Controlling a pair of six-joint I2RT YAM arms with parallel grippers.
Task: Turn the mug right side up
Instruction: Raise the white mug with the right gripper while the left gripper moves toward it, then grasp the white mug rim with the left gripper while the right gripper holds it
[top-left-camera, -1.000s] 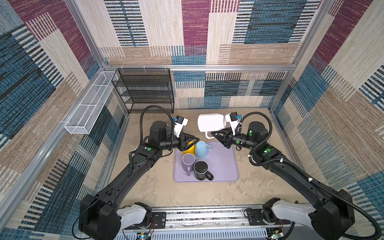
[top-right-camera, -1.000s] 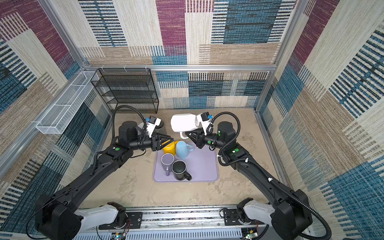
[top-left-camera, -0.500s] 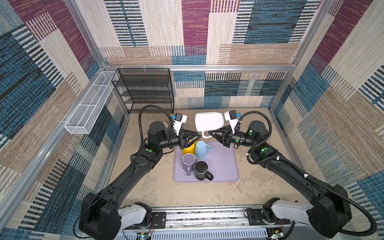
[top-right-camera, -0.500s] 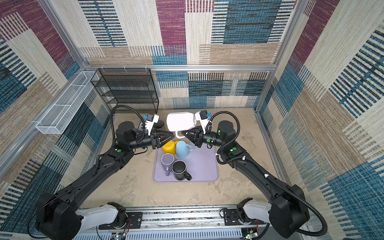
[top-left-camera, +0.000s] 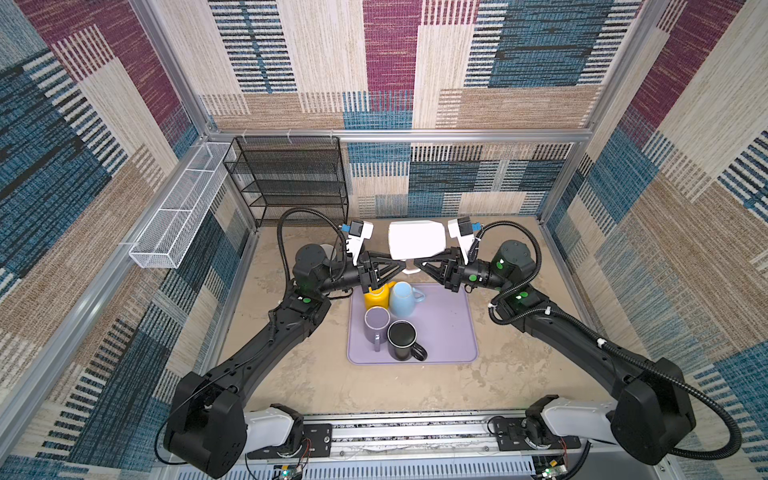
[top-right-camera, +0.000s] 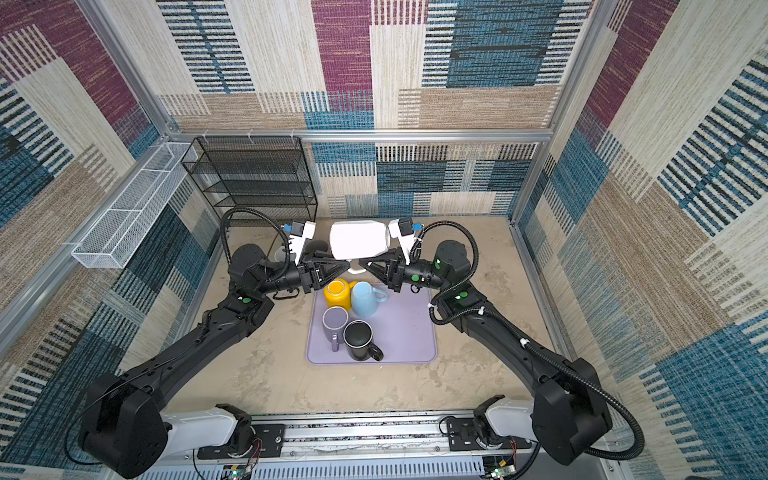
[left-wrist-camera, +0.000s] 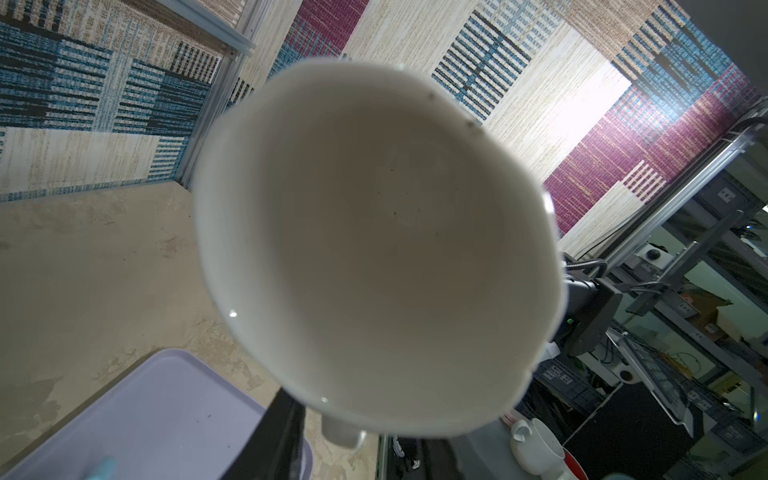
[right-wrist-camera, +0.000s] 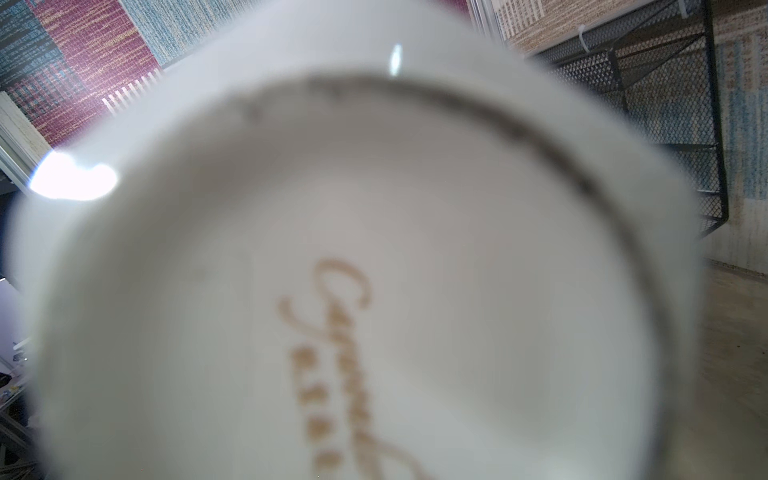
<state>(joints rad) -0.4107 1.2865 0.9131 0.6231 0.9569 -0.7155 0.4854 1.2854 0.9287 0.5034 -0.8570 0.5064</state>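
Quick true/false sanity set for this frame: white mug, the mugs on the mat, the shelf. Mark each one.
1. The white mug is up off the table, lying on its side. True.
2. Its open mouth faces the right wrist camera. False: the left wrist view looks into the mouth, and the right wrist view shows the base with gold lettering.
3. Four mugs sit on the purple mat. True: a yellow mug, a light blue mug, a purple mug and a black mug.
4. The black mug is at the back of the mat. False: it is at the front edge; the yellow and light blue mugs are at the back.
5. The black wire shelf stands at the back left. True.
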